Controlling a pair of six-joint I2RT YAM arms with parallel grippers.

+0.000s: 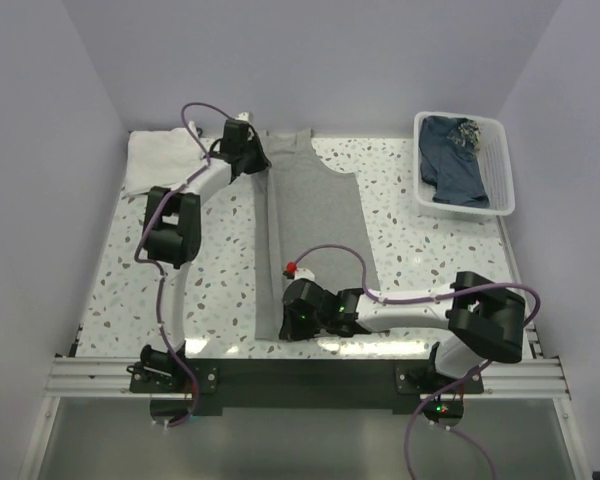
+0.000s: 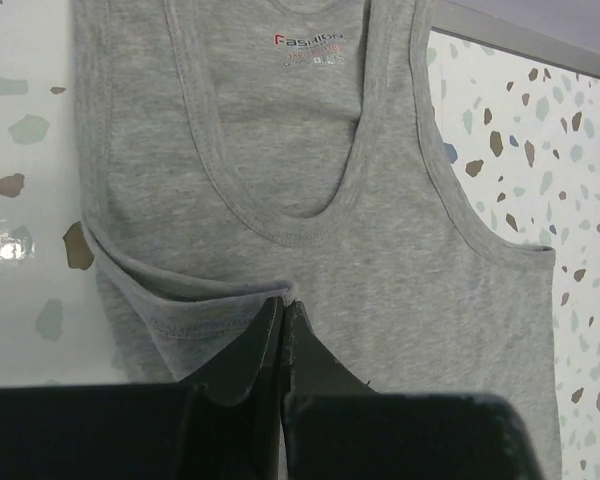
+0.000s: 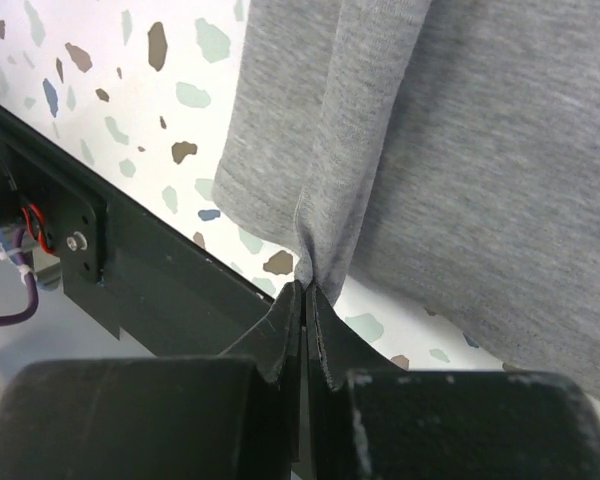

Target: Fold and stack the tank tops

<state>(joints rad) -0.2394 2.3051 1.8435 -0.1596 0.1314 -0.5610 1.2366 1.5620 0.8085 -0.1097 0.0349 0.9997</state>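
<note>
From above, the grey tank top lies mid-frame on the table, its left edge folded in, with the white tank top upper left. Left wrist: the left fingers are pressed together, pinching the grey top's folded armhole edge, bottom centre. Right wrist: the right fingers pinch the hem fold, bottom centre.

Robot lab cell: plain pale walls box in speckled table, aluminium rail along its near edge.
</note>
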